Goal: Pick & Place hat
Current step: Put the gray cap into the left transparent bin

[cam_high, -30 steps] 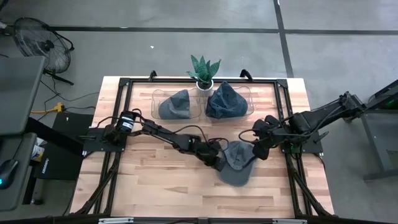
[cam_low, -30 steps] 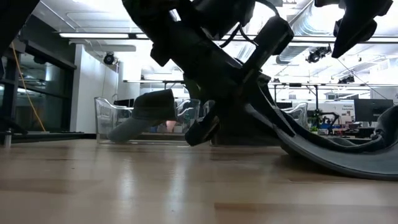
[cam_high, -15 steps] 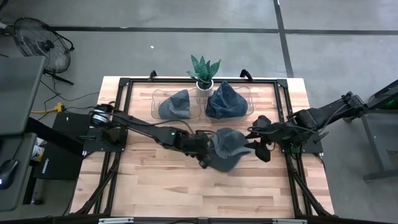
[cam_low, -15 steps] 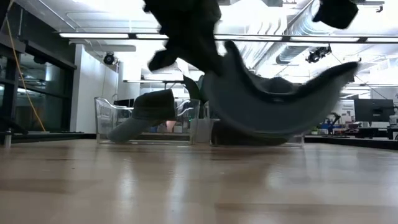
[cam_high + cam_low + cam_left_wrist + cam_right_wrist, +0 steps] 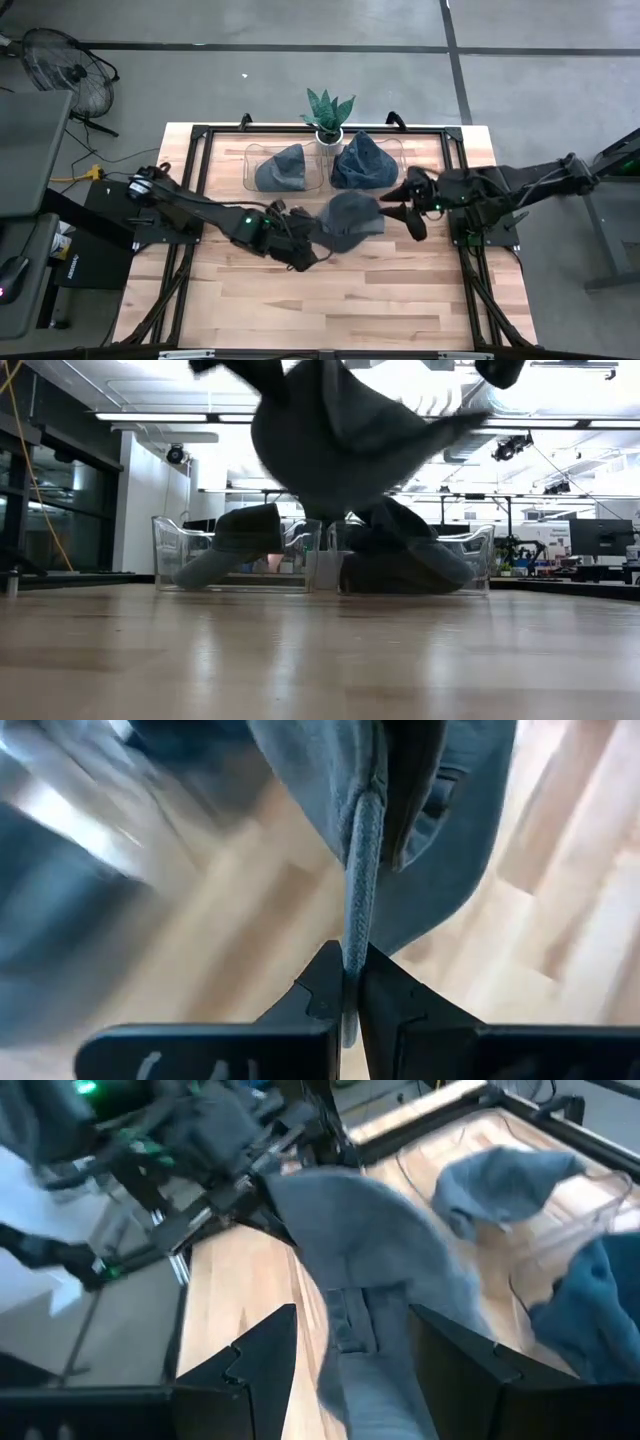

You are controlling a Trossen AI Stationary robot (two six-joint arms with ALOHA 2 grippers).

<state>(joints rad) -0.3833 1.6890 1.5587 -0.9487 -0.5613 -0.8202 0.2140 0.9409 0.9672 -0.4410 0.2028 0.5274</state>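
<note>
The table is carrying two clear bins along its far edge, with a potted plant behind them. The left bin is holding a grey hat, and the right bin is holding a darker one; each hat is filling most of its bin, so a third would have to go on top of one.

The left arm is stretching across the middle of the table, and its left gripper is pinching the hat by its edge. In the left wrist view the jaws are standing almost together with only the thin rim of the hat squeezed between them, and the cloth is hanging forward from the fingertips. In the low view the hat is hanging clear of the table.

The hat is lying between the two grippers, stretching from the left one toward the right one. It is hanging just in front of the bins, nearer the right bin.

The right gripper is hovering just beside the far end of the hat. Its fingers are standing wide apart and gripping nothing, with the hat straight ahead of them.
</note>
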